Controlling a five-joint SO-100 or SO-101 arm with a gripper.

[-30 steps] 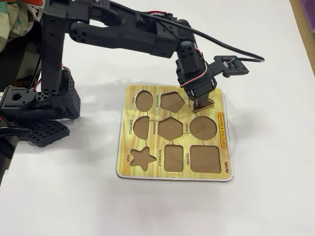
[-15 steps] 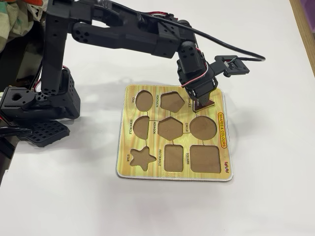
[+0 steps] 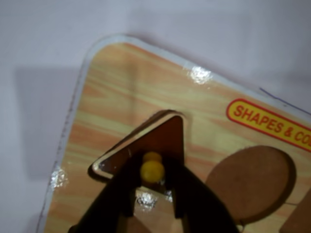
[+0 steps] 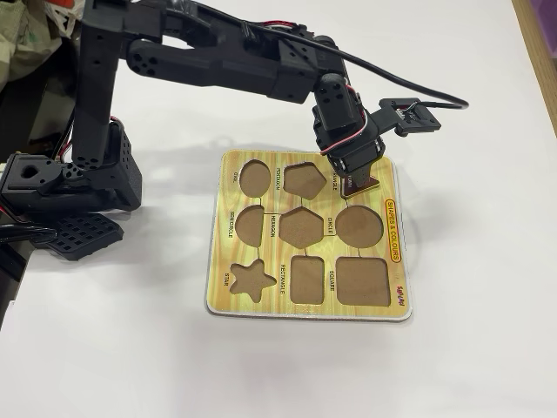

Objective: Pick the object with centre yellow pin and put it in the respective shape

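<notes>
A dark brown triangle piece (image 3: 158, 141) with a yellow pin (image 3: 152, 170) in its middle lies in the triangle recess near the corner of the wood-print shape board (image 3: 121, 87). It seems slightly tilted against the recess edge. My gripper (image 3: 152, 174) comes in from the bottom of the wrist view, its black fingers (image 3: 187, 194) closed on either side of the pin. In the fixed view the gripper (image 4: 352, 178) points down at the board's far right corner, with the triangle piece (image 4: 359, 185) under it on the board (image 4: 305, 311).
The board's other recesses are empty: circle (image 4: 359, 226) (image 3: 250, 182), hexagon (image 4: 300, 226), pentagon (image 4: 305, 180), oval (image 4: 254, 177), star (image 4: 252, 279), rectangle (image 4: 307, 279), square (image 4: 361, 280). The arm's base (image 4: 78, 183) stands left of the board on the white table.
</notes>
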